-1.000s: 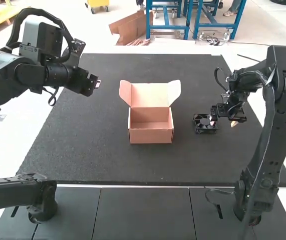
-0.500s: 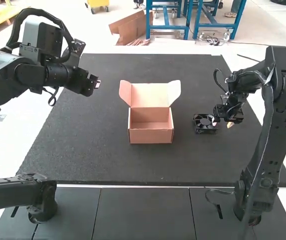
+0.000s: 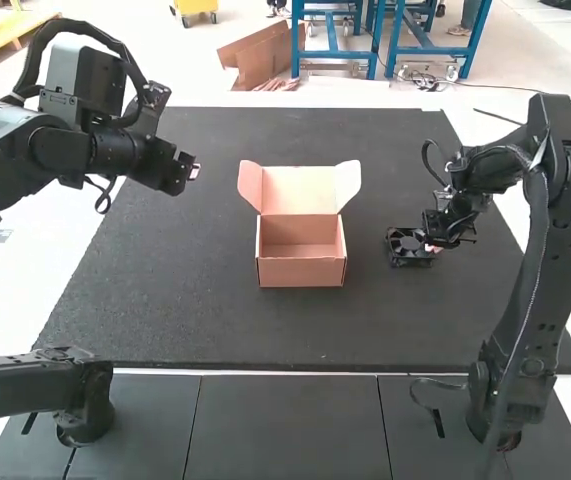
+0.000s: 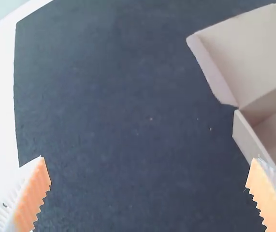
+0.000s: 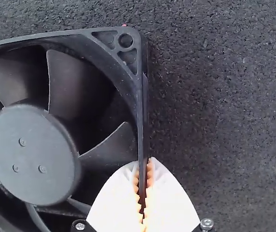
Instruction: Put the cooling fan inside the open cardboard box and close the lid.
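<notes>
Right wrist view: your right claw (image 5: 143, 169) now sits clamped on one side wall of the cooling fan (image 5: 36, 145), which lies flat on the counter (image 3: 165, 300). A second ago that claw stood just beside the fan. The grasp looks made, so the lift comes next. The cardboard box (image 3: 301, 250), lid up, is near the fan and unchanged. Your left claw (image 3: 187, 170), fingers apart, hovers beyond the box, unmoved.
</notes>
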Controlling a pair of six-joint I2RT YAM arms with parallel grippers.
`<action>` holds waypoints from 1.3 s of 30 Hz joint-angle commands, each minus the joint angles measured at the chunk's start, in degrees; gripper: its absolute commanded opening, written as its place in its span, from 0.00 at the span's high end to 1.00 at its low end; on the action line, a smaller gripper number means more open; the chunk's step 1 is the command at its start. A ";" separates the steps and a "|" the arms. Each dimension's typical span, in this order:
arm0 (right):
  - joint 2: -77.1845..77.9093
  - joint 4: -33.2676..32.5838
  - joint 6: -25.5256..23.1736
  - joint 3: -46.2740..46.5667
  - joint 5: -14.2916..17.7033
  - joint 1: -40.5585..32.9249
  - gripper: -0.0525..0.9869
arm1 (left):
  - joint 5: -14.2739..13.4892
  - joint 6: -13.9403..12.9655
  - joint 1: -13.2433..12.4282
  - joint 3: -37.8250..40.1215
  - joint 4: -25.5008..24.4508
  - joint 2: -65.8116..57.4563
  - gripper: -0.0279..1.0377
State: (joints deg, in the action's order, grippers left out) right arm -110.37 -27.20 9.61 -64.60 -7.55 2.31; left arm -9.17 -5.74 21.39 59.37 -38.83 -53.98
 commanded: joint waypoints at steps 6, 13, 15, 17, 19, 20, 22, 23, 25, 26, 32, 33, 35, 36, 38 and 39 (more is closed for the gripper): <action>-1.96 0.04 -3.89 2.46 5.18 0.16 0.96 | 0.29 -0.24 0.06 -0.14 0.51 0.63 0.07; 2.44 -4.18 -8.73 0.61 5.09 0.42 0.96 | 0.29 -0.24 0.32 -0.31 0.33 0.63 0.07; 5.34 -5.14 -9.34 0.44 4.56 0.24 0.96 | 0.29 -0.24 0.41 -0.31 -0.02 0.54 0.07; 7.80 -6.02 -10.66 0.26 4.21 0.16 0.96 | 0.29 -0.24 0.41 -0.40 -0.55 0.63 0.07; 10.08 -8.31 -10.66 0.26 3.60 0.16 0.96 | 0.29 -0.15 0.50 -0.49 -1.16 0.63 0.07; 11.31 -9.27 -11.01 0.26 3.42 0.16 0.96 | 0.29 -0.24 0.50 -0.49 -1.43 0.71 0.07; 13.86 -10.94 -11.45 0.53 2.63 0.07 0.96 | 0.29 -0.24 0.50 -0.49 -2.22 0.98 0.07; 15.27 -11.47 -11.63 0.70 2.54 0.16 0.96 | 0.29 -0.24 0.50 -0.49 -2.57 1.15 0.07; 17.91 -12.00 -12.15 1.14 2.37 0.16 0.96 | 0.29 -0.24 0.50 -0.58 -3.09 1.68 0.07; 19.14 -12.44 -12.24 1.23 2.28 0.16 0.96 | 0.29 -0.24 0.50 -0.66 -3.27 2.12 0.07; 25.73 -14.99 -13.91 2.20 0.78 0.16 0.95 | 0.29 -0.24 0.50 -1.81 -4.41 4.14 0.07; 26.78 -15.43 -14.18 2.46 0.70 0.16 0.96 | 0.29 -0.24 0.50 -1.98 -4.50 4.41 0.07; 28.80 -15.87 -14.97 2.90 0.34 0.16 0.96 | 0.29 -0.24 0.50 -2.25 -4.68 5.02 0.07; 29.77 -15.95 -15.49 3.25 -0.45 0.16 0.96 | 0.38 -0.24 0.41 -2.51 -4.76 5.28 0.07; 31.79 -15.95 -16.73 3.78 -1.06 0.07 0.96 | 0.29 -0.24 0.41 -2.68 -4.94 5.64 0.07; 32.76 -15.95 -16.99 4.04 -1.06 -0.02 0.96 | 0.29 -0.24 0.50 -2.86 -5.03 5.81 0.07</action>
State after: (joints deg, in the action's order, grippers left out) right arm -81.12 -43.38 -4.86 -60.20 -6.61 2.33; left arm -9.19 -5.74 21.39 57.08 -43.90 -49.43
